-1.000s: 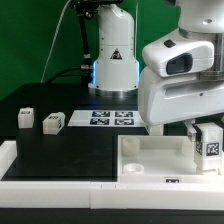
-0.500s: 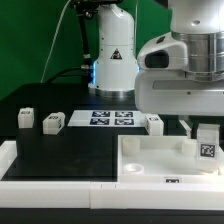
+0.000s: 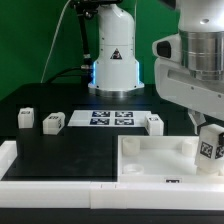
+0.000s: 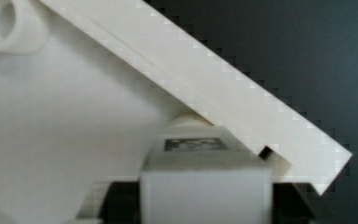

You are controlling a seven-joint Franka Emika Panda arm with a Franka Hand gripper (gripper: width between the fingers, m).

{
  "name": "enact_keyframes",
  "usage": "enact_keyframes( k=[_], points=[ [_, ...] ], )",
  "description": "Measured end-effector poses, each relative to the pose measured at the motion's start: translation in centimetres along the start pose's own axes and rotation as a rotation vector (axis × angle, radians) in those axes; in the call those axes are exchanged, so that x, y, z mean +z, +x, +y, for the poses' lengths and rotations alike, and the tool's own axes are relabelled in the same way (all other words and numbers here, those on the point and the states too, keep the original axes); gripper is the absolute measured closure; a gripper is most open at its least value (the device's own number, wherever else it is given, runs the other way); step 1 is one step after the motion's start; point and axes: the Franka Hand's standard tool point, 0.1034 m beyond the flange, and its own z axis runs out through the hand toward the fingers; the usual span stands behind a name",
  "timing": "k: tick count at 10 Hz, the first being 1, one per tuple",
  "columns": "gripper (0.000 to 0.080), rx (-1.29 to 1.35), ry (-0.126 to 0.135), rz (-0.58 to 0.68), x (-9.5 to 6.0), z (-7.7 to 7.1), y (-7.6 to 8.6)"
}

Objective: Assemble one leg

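Since its jaws stand narrow, gripper [image 3: 208, 142] clamps the leg [image 3: 211, 150]: tag outward, slightly tilted, at the white tray's [image 3: 150, 160] corner, beside its wall. Whether leg touches tray: cannot tell. One loose leg [image 3: 153, 123] near; two other loose legs [image 3: 52, 122] well apart, past the marker board [image 3: 112, 118]. Black table [image 3: 80, 145]; green backdrop [image 3: 40, 40].

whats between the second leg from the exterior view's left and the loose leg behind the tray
The marker board lies between that second leg and the loose leg; the exterior view shows it.
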Motion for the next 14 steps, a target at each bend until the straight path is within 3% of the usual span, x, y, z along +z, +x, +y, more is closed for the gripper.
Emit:
enact_keyframes(
  k=[1, 2, 3, 5, 7, 9, 12, 14],
  points=[
    [0.039, -0.053, 0.0, -0.001, 0.0, 0.0, -0.1],
    [0.0256, -0.18, -0.015, -0.003, 0.1, 0.1, -0.3],
    [0.0172, -0.322, -0.035, -0.014, 0.1, 0.2, -0.7],
    [0.0156, -0.647, -0.059, 0.003, 0.0, 0.1, -0.9],
    [0.0151, -0.978, -0.042, 0.068, -0.1, 0.0, -0.6],
    [0.015, -1.191, -0.043, 0.099, -0.1, 0.4, 0.0],
    [0.015, -1.477, -0.063, 0.091, 0.2, 1.1, 1.1],
    [0.015, -1.461, -0.061, 0.091, 0.2, 1.1, 1.1]
  ],
)
